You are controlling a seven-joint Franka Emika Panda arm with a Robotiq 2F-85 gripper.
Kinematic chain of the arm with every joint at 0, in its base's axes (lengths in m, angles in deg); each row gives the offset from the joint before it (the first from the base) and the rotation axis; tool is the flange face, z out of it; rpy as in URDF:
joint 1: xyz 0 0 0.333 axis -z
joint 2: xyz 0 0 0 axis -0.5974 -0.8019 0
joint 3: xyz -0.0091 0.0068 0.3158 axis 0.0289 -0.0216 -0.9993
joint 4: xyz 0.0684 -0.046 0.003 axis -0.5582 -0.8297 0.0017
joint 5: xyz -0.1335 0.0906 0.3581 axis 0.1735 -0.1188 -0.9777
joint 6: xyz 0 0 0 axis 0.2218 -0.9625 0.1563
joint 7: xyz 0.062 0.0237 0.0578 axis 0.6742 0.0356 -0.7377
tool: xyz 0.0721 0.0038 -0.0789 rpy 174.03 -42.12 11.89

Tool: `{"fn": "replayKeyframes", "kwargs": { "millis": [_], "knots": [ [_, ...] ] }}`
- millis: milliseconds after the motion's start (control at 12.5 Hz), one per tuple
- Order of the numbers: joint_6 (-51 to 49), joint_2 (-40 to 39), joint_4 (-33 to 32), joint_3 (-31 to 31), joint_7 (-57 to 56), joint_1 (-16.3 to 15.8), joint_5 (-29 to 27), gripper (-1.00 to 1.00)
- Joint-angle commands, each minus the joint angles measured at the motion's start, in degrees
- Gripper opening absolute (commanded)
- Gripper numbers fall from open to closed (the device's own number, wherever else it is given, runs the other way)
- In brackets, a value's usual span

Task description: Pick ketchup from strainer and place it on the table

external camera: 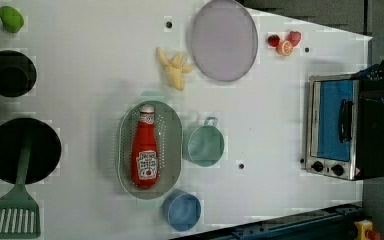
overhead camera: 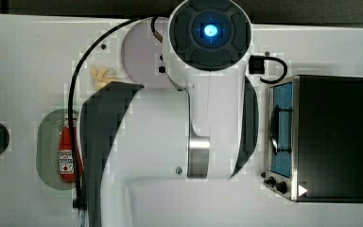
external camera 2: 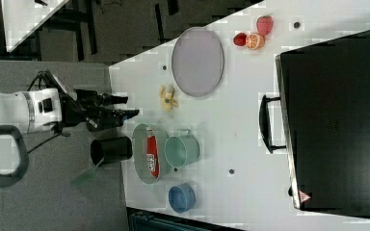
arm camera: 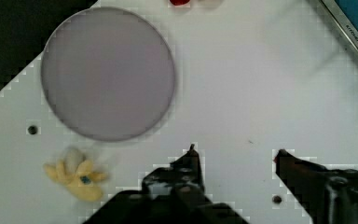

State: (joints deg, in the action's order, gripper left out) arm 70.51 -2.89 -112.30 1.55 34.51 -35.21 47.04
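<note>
The red ketchup (external camera: 145,152) bottle with a white cap lies on its side inside the pale green strainer (external camera: 171,131), cap toward the banana. The top view shows the ketchup (overhead camera: 67,153) and strainer (overhead camera: 47,142) partly behind the arm and its cable. In the right view my gripper (external camera 2: 129,107) hangs well above the white table (external camera: 280,100), off to one side of the strainer (external camera 2: 139,144). In the wrist view the gripper (arm camera: 237,154) stands open with bare table between its fingertips (arm camera: 191,156). It holds nothing.
A green cup (external camera: 203,145) and a blue cup (external camera: 181,210) stand close to the strainer. A grey-lilac plate (external camera: 223,40), a banana (external camera: 175,67), small fruits (external camera: 280,42), a toaster oven (external camera: 340,127), two black pots (external camera: 22,150) and a green spatula (external camera: 12,215) surround it.
</note>
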Motion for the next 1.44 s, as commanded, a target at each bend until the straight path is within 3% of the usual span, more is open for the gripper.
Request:
{"fn": "replayKeyframes", "kwargs": {
  "millis": [80,240,560,1040,1440],
  "knots": [
    [-0.8,16.7,-16.0,-2.7,-1.5,7.5,-1.2,0.59],
    [-0.2,16.4,-16.0,-3.4,-1.6,7.3,-1.3,0.99],
    [3.4,14.2,-16.0,-10.5,-1.6,5.4,-1.3,1.00],
    [11.4,8.8,-16.0,-28.9,-1.6,4.6,-1.2,1.00],
    [20.7,1.9,-16.4,-40.2,-1.5,4.4,-1.1,1.00]
  ]
}}
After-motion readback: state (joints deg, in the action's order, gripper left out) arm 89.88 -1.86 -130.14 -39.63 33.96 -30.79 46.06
